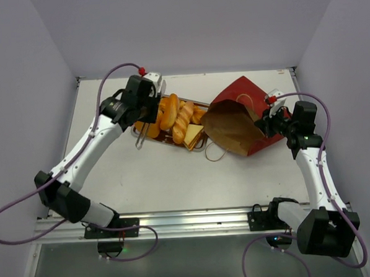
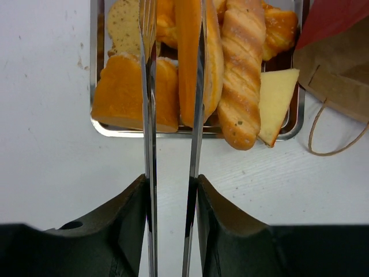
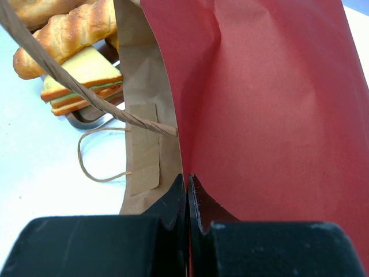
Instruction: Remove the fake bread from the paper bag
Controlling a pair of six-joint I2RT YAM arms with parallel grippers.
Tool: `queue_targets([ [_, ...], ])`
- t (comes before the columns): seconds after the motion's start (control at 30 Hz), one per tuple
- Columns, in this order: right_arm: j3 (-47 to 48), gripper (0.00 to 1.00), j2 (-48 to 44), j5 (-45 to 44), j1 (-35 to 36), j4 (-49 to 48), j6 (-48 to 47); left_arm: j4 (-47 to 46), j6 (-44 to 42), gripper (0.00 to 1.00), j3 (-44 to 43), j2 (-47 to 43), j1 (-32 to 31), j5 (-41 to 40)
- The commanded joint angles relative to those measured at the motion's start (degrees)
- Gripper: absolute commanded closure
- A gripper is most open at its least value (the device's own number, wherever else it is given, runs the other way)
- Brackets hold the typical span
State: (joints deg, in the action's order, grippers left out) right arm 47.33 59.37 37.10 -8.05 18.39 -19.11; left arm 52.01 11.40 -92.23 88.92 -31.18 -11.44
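The fake bread [image 1: 178, 117] lies piled in a metal tray [image 1: 137, 138]: round loaf, long rolls, a twisted roll [image 2: 242, 69] and a pale slice [image 2: 277, 98]. My left gripper [image 2: 171, 184] holds metal tongs [image 2: 149, 115], whose two arms reach over the tray on either side of a long orange roll [image 2: 189, 57]. The paper bag [image 1: 240, 117] lies tipped to the right of the tray, its brown inside facing the tray. My right gripper [image 3: 188, 179] is shut on the bag's wall [image 3: 259, 86] at its rim. No bread shows inside the bag.
One of the bag's string handles [image 1: 213, 152] trails on the white table between bag and tray; the other crosses the right wrist view [image 3: 98, 167]. A sandwich-like slice [image 3: 81, 75] sits at the tray's near right corner. Grey walls close in the table on three sides.
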Motion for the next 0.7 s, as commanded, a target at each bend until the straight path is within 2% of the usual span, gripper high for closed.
queue_targets([
  [0.0,-0.13,1.0,-1.72,2.62,-0.38,-2.13,0.66,-8.57,5.9,0.6,8.79,-9.19,4.35,1.34],
  [0.07,-0.05,1.0,-1.81,2.62,-0.47,-2.05,0.74,-12.87,8.88,0.6,17.37,-14.29,7.69,1.33],
  [0.1,-0.05,1.0,-1.89,2.62,-0.47,-2.04,0.74,-14.72,9.6,0.6,20.48,-17.44,12.06,1.68],
  [0.27,0.39,1.0,-2.6,1.66,-0.65,-2.04,0.83,-24.47,13.2,0.6,36.47,-22.65,25.7,4.5],
  [0.4,1.35,1.0,-3.04,-1.06,-0.82,-1.96,1.27,-28.54,14.62,0.59,41.15,-20.12,29.85,5.81],
  [0.67,5.49,1.0,-3.56,-4.32,-1.35,-0.12,3.82,-32.93,13.04,0.58,44.67,-13.87,30.47,6.61],
])
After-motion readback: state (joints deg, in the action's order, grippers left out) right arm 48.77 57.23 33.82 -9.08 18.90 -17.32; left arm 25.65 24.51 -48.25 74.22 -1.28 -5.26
